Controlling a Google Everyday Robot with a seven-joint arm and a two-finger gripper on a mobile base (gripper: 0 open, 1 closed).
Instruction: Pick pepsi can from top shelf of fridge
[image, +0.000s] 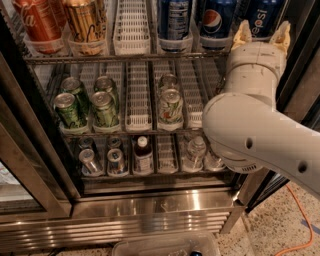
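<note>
Camera view, fridge door open. The pepsi can (263, 17) stands upright at the right end of the top shelf (125, 58), its white lettering running up the side, in the rightmost lane I can see. The gripper (263, 34) is raised in front of that lane with its two tan fingers (243, 33) spread wide, one to each side of the can's lower part (whether either pad touches the can, I cannot tell). Just left of the pepsi can sits the blue logo can (216, 22), then the blue small-print can (173, 20), a white lane divider (131, 25), a gold can (86, 22) and a red cola can (37, 22) at the far left. The white arm (250, 120) rises from lower right and covers the right ends of the two lower racks. On the middle rack stand green cans (70, 110); on the bottom rack, a white-capped bottle (143, 155) between silver-topped cans (91, 161). Below, the fridge (150, 222) shows its louvred steel base, with an orange cable (300, 225) on the speckled floor to the right.
</note>
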